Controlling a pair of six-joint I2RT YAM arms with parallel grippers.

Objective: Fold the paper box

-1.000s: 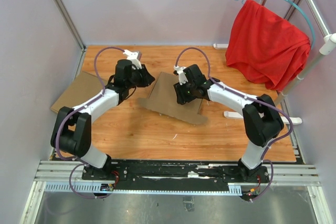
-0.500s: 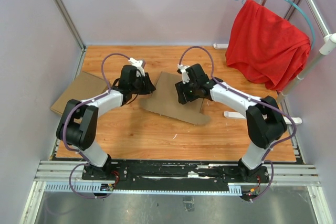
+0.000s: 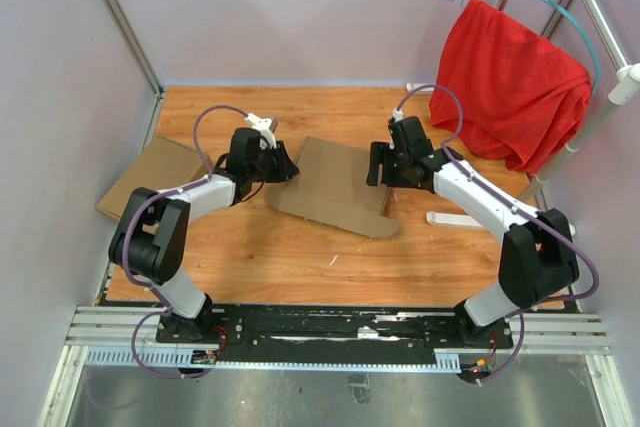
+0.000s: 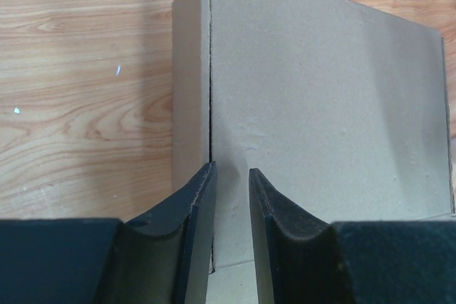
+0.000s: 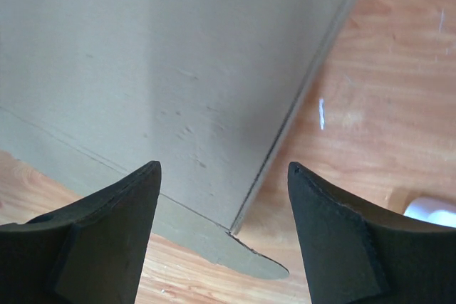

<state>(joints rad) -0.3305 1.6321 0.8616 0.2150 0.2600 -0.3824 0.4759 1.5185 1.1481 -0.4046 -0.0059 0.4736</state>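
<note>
The paper box (image 3: 335,187) is a brown cardboard piece lying closed and low in the middle of the wooden table, with a flap and a rounded tab (image 5: 249,258) sticking out along its near edge. My left gripper (image 3: 283,167) is at the box's left edge. In the left wrist view the box (image 4: 320,90) fills the right part of the frame, and the left gripper (image 4: 231,172) hovers over the seam by its left side wall, jaws a narrow gap apart with nothing between. My right gripper (image 3: 385,162) is wide open over the box's right edge (image 5: 285,133) and is empty.
Another flat tan cardboard piece (image 3: 145,177) lies at the table's left edge. A red cloth (image 3: 510,82) hangs on a rack at the back right. The rack's white foot (image 3: 455,219) rests on the table right of the box.
My right gripper has drawn back from over the box's middle to its right edge. My left gripper has moved down at the box's left edge. The box has stayed put.
</note>
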